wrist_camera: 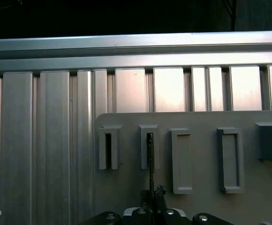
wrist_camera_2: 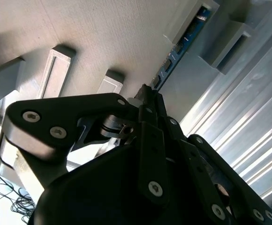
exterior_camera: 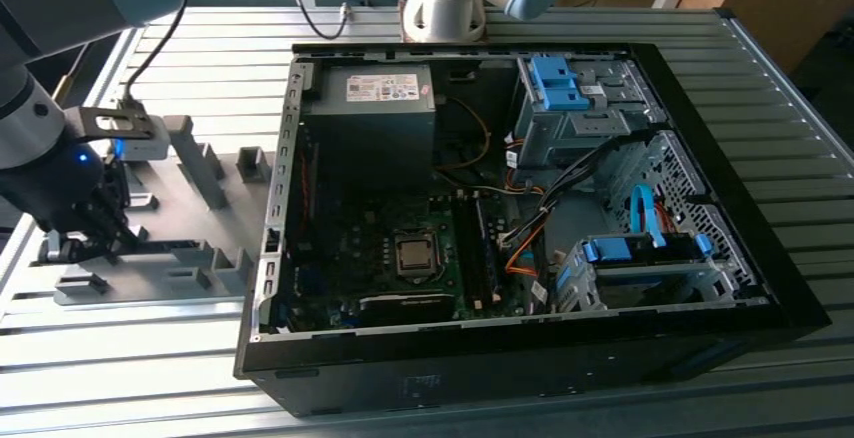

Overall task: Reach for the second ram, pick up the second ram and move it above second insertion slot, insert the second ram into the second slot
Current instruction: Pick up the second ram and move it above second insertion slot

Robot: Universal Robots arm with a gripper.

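The second ram (wrist_camera_2: 182, 41) is a thin blue-green stick standing on edge in a grey holder slot (wrist_camera: 149, 143) of the fixture plate (exterior_camera: 167, 213). In the first wrist view I see it edge-on as a dark line (wrist_camera: 150, 164) running from that slot down to my fingertips. My gripper (wrist_camera_2: 147, 91) (wrist_camera: 154, 191) is shut on the near end of the stick, which still rests in its holder. In the exterior view the gripper (exterior_camera: 83, 246) is low over the plate, at the left of the computer case. The memory slots (exterior_camera: 477, 253) lie beside the processor inside the case.
The open black computer case (exterior_camera: 747, 288) takes up the middle of the ribbed metal table (exterior_camera: 134, 358). Inside it are a power supply (exterior_camera: 374, 108), orange and black cables and blue drive cages (exterior_camera: 641, 253). Several grey blocks (exterior_camera: 203, 173) stand on the fixture plate.
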